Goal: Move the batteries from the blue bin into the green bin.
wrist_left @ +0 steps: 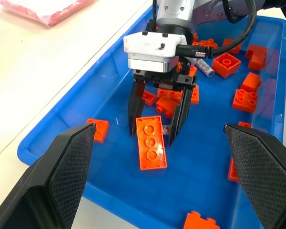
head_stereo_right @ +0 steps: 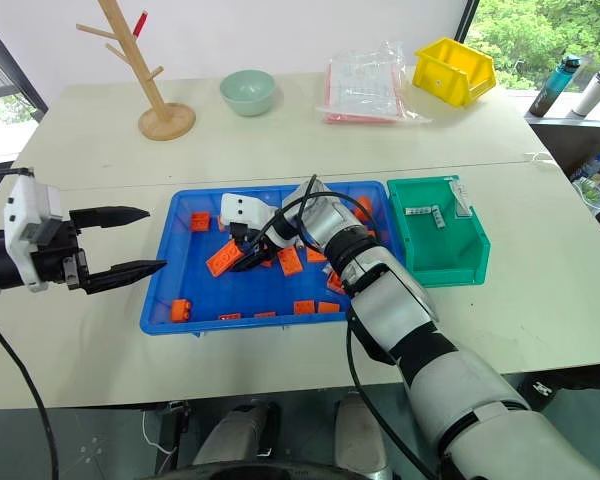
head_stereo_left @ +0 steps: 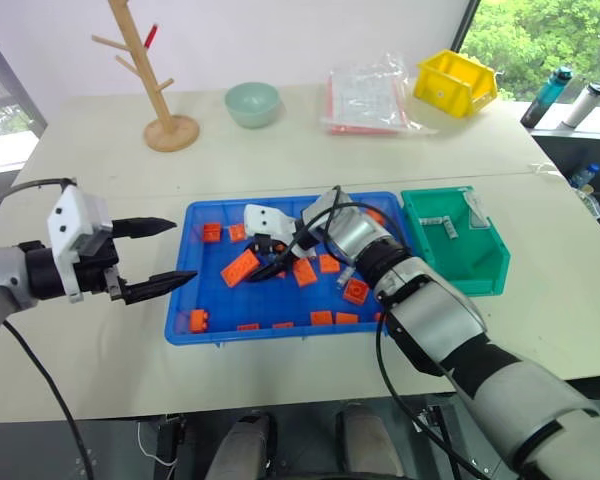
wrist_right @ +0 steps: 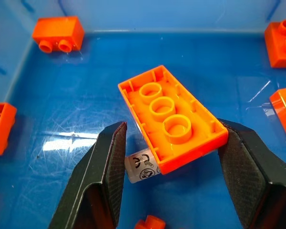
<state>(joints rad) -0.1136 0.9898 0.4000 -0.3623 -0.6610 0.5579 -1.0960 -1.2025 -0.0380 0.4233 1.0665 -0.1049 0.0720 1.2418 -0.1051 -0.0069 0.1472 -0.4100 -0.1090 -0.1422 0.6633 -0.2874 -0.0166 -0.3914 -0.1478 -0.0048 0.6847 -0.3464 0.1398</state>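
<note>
The blue bin (head_stereo_left: 270,303) lies mid-table with several orange bricks in it. My right gripper (wrist_right: 171,124) reaches down into it. Its fingers (wrist_left: 133,114) stand narrowly open on either side of an upturned orange brick (wrist_right: 174,121). A silver battery (wrist_right: 142,167) pokes out from under that brick, close to one pad. Another battery (wrist_left: 203,67) lies beside the right wrist. The green bin (head_stereo_left: 485,272) stands against the blue bin's right side and holds two batteries (head_stereo_left: 438,222). My left gripper (head_stereo_left: 183,250) hovers open and empty just left of the blue bin.
At the back of the table stand a yellow bin (head_stereo_left: 455,82), a clear plastic bag (head_stereo_left: 370,95), a pale green bowl (head_stereo_left: 252,103) and a wooden peg stand (head_stereo_left: 150,85). Bottles (head_stereo_left: 550,95) sit beyond the table's right edge.
</note>
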